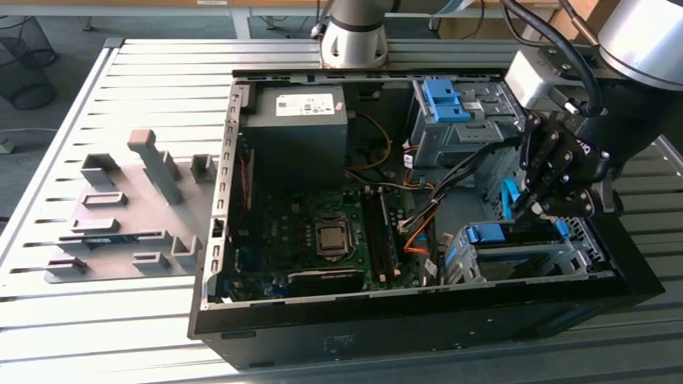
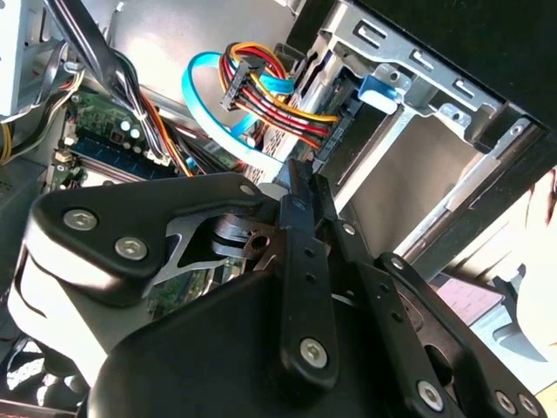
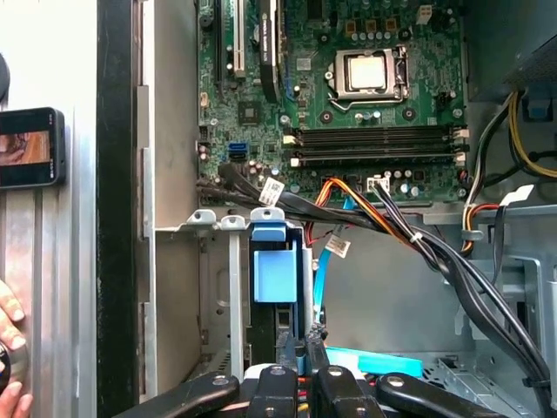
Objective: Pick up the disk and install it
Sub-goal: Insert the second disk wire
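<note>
I see the gripper [image 1: 542, 210] hanging inside the open computer case [image 1: 320, 336], fingers [image 2: 300, 218] pinched narrow, holding the blue cable. The disk [image 1: 501, 234] sits in the drive cage [image 1: 523, 268] just below, long axis running across the cage.

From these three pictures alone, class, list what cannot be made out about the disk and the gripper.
- The disk: in the exterior view the gripper and the drive cage's frame cover most of it; whether it is fully seated cannot be told.
- Any grasp: in the second wrist view the gripper's black linkage blocks the fingertips.
- The person's hand: cut off by the first wrist view's edge.
</note>
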{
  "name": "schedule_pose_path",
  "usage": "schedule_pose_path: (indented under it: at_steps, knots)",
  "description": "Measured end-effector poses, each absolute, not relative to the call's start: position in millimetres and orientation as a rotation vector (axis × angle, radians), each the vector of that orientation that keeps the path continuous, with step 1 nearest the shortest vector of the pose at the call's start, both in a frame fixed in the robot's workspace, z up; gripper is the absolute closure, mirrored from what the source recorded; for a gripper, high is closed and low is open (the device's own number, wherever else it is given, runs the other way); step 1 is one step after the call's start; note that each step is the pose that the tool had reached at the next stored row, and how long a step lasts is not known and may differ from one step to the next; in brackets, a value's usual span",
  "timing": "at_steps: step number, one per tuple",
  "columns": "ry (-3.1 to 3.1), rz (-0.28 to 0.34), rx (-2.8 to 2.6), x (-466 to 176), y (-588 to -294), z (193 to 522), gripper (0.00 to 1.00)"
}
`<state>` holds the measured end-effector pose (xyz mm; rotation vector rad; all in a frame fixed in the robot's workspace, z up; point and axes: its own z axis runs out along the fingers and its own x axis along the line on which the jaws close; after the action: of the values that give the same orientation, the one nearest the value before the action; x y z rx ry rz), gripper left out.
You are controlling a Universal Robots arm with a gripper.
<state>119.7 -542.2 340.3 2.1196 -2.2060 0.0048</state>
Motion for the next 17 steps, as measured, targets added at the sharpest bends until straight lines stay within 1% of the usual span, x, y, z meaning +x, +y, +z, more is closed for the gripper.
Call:
schedule_pose_path:
  at_steps: [17]
  knots:
    - [-2.230, -0.012, 2.100, 123.5, -548.5, 334.8, 0.84]
